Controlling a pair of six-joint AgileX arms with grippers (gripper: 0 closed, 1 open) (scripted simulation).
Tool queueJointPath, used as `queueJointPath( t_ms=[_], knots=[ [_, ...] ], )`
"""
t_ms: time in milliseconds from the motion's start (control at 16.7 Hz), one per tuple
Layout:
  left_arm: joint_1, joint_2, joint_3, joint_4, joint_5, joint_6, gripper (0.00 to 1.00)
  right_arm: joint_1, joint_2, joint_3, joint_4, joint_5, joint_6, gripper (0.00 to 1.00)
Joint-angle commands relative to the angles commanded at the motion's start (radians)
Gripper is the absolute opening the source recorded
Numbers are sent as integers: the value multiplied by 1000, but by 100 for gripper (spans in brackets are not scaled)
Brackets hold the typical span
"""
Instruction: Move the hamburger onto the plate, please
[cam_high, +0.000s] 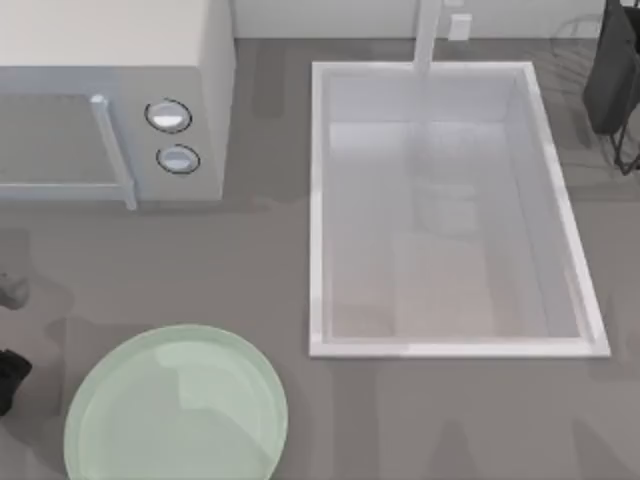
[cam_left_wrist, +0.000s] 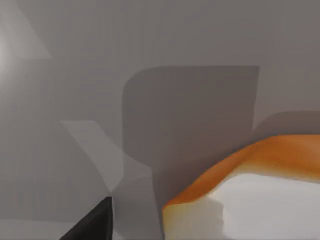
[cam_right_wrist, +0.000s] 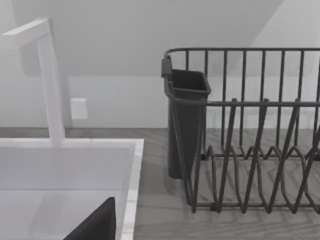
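Hamburger (cam_left_wrist: 250, 195) sits close under the left wrist cam (orange-tan, whitish part); left gripper grip: can't tell; plate (cam_high: 175, 410) at 7 o'clock on table, sink (cam_high: 450, 345) at 2; right gripper state: can't tell.

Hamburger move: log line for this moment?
hamburger: close under left wrist camera, not on plate | plate: bare, table's front left | right arm: facing dish rack
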Motion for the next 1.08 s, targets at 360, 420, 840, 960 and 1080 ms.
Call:
queueJointPath(
  t_ms=[360, 420, 840, 960, 1080],
  knots=[
    [0, 0, 0, 0, 0, 0, 2, 0, 0, 0, 0, 0, 0, 100],
    [0, 0, 0, 0, 0, 0, 0, 0, 0, 0, 0, 0, 0, 100],
    [0, 0, 0, 0, 0, 0, 0, 0, 0, 0, 0, 0, 0, 100],
    [2, -70, 35, -85, 26, -3, 0, 0, 0, 0, 0, 0, 0, 100],
    [2, -83, 65, -123, 26, -2, 0, 0, 0, 0, 0, 0, 0, 100]
  ],
)
